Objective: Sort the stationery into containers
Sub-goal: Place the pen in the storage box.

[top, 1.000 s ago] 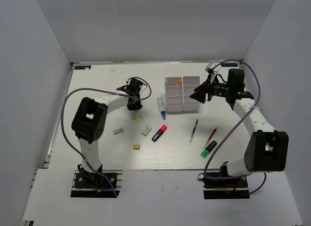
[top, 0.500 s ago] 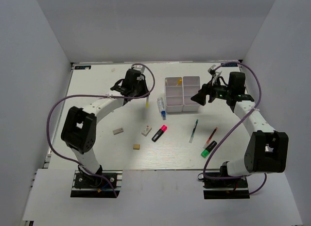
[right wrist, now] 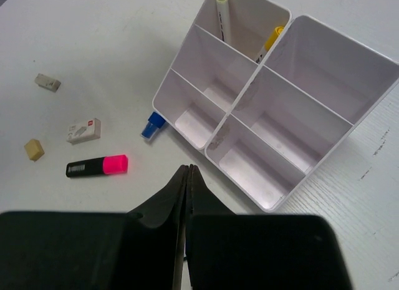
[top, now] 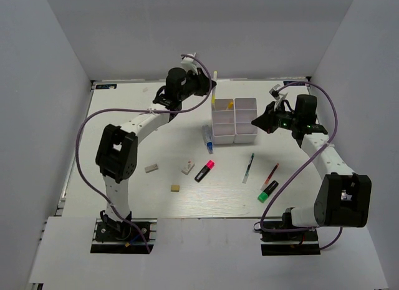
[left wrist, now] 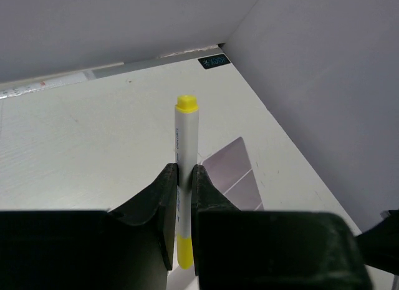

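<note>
Up and across has gone the left arm since a second ago, from low over the table (top: 124, 109) beside the erasers to high at the far-left corner of the containers (top: 234, 121); the left gripper (top: 210, 86) is clamped on a white marker with yellow ends (top: 215, 77), and its wrist view shows the marker (left wrist: 186, 128) upright between the two black fingers (left wrist: 167, 196), one yellow tip above them and the other below; the right gripper (top: 255, 123) has drawn back a little to the right, away from the containers, and now hangs there with its jaws pressed together on nothing – its own camera shows the fingertips (right wrist: 181, 178) meeting just short of the box's near wall (right wrist: 249, 178); inside the far-left compartment lean another yellow-capped marker (right wrist: 222, 15) and a yellow-tipped item (right wrist: 272, 39), while the other compartments that can be seen hold nothing; the blue-capped white marker (top: 207, 136) lies against the box's left wall; nearer the arms lie the pink-and-black highlighter (top: 204, 171), a white eraser (top: 187, 168), a grey-white eraser (top: 151, 168) and a tan eraser (top: 176, 188); to the right lie a dark slim pen (top: 249, 167), a red pen (top: 270, 174) and the green-and-black highlighter (top: 269, 190) – all well apart from both grippers.
</note>
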Action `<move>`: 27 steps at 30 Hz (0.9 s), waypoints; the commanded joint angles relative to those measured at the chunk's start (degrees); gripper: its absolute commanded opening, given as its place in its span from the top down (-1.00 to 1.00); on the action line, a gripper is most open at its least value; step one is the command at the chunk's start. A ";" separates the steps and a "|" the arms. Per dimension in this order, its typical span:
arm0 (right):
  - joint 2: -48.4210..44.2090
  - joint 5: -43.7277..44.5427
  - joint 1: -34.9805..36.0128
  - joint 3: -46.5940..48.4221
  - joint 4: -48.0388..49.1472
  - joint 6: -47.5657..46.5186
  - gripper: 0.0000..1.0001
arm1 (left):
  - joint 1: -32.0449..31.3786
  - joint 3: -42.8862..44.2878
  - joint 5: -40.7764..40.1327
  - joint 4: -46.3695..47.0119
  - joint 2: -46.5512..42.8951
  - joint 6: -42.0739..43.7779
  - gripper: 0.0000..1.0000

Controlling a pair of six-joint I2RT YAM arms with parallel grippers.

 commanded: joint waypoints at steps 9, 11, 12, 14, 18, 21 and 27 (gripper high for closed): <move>-3.51 -0.41 -1.96 -3.61 1.09 -0.26 0.96 | -2.51 3.98 1.78 14.75 7.16 6.41 0.90; -3.60 -0.67 -2.05 -4.05 1.00 -0.17 0.96 | -3.13 3.46 1.78 15.28 7.17 7.56 0.87; -3.60 -0.59 -2.22 -4.14 1.09 -0.26 0.96 | -3.13 3.45 1.17 15.28 7.87 8.34 0.80; -3.51 -0.85 -2.23 -4.31 1.00 -0.34 0.93 | -3.66 3.45 1.17 15.28 8.48 9.66 0.76; -3.16 -1.47 -2.23 -4.32 1.18 -0.52 0.93 | -4.79 3.45 -0.14 14.14 9.01 13.79 0.65; -3.07 -1.82 -2.23 -4.23 1.27 -0.43 0.93 | -5.32 2.92 -2.42 13.53 9.71 15.12 0.62; -3.16 -2.35 -2.40 -4.14 0.21 -1.14 0.90 | -5.85 2.31 -4.81 13.61 10.25 18.89 0.62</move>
